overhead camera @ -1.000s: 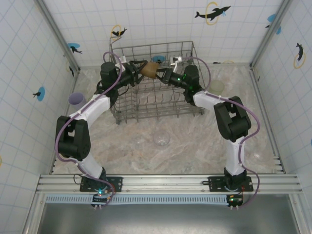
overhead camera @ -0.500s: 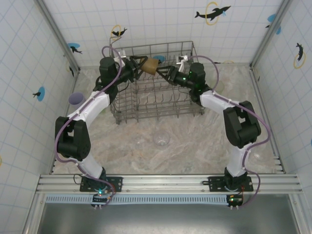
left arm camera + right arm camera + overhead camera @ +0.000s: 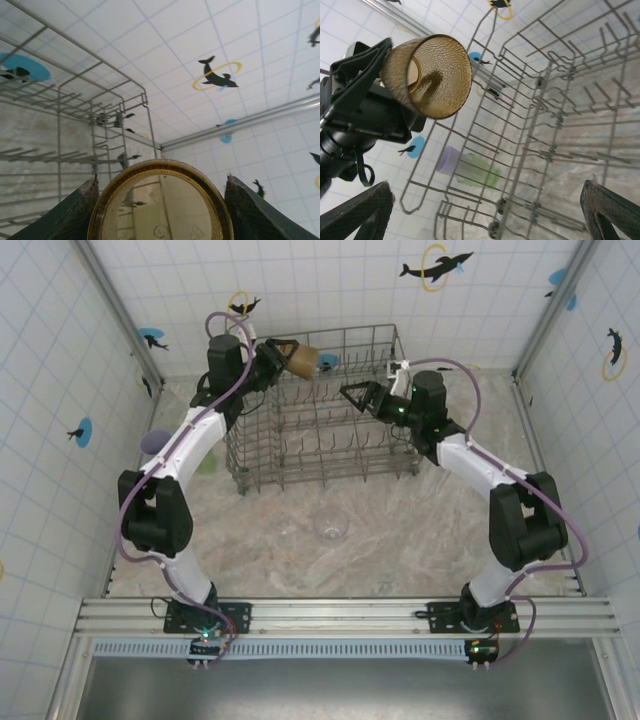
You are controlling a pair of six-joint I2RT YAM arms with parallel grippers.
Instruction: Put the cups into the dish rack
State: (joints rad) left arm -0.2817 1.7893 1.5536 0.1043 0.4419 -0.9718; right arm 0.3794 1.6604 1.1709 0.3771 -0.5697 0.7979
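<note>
My left gripper (image 3: 293, 358) is shut on an amber-brown cup (image 3: 305, 360), held on its side above the back left corner of the grey wire dish rack (image 3: 320, 445). In the left wrist view the cup's rim (image 3: 160, 172) fills the gap between both fingers (image 3: 75, 215). My right gripper (image 3: 356, 396) stands open and empty over the rack's back right part, pointing at the cup. The right wrist view looks across the rack (image 3: 545, 125) at the amber cup (image 3: 427, 75) in the left gripper (image 3: 395, 65). A lilac cup (image 3: 447, 159) and a pale green cup (image 3: 477, 172) lie beyond the rack's wires.
The lilac cup (image 3: 155, 443) and the green cup (image 3: 207, 462) sit on the table left of the rack, by the left wall. Two clear cups (image 3: 331, 527) (image 3: 288, 533) stand on the marbled table in front of the rack. Tiled walls close in three sides.
The right gripper has opened, let go of the amber cup and drawn back to the right. The left gripper has kept the cup and carried it toward the rack's back left corner.
</note>
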